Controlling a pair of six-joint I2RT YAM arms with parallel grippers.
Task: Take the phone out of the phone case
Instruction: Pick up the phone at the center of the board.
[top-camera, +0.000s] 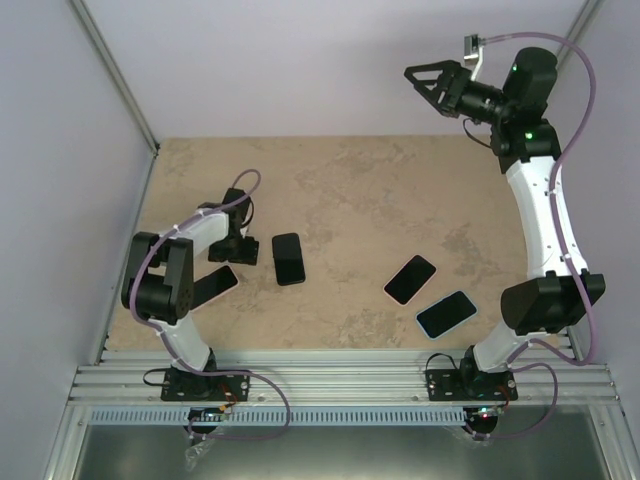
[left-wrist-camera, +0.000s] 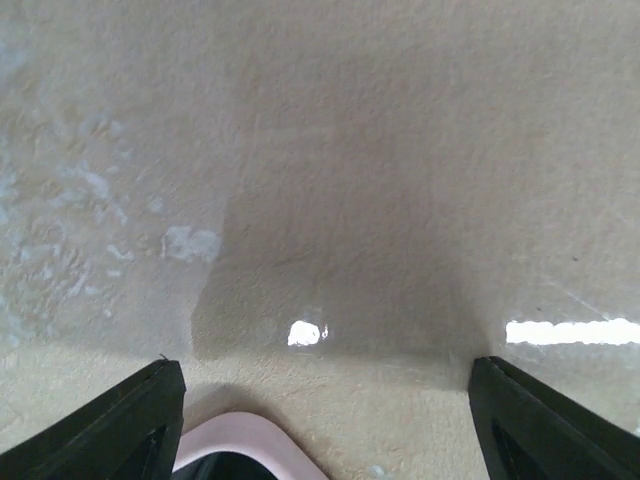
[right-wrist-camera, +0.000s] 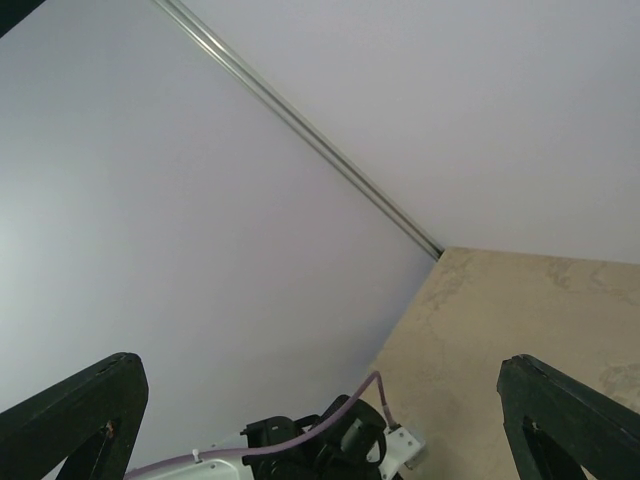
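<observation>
Top external view: right pincer (top-camera: 425, 88) gapes mid-air; left pincer (left-wrist-camera: 325, 362) spread wide near pink phone case (left-wrist-camera: 245, 440)

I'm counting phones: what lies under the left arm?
A dark slab juts out from beneath the left arm; the left wrist view shows a pale pink case corner. The arm hides the rest.
</observation>
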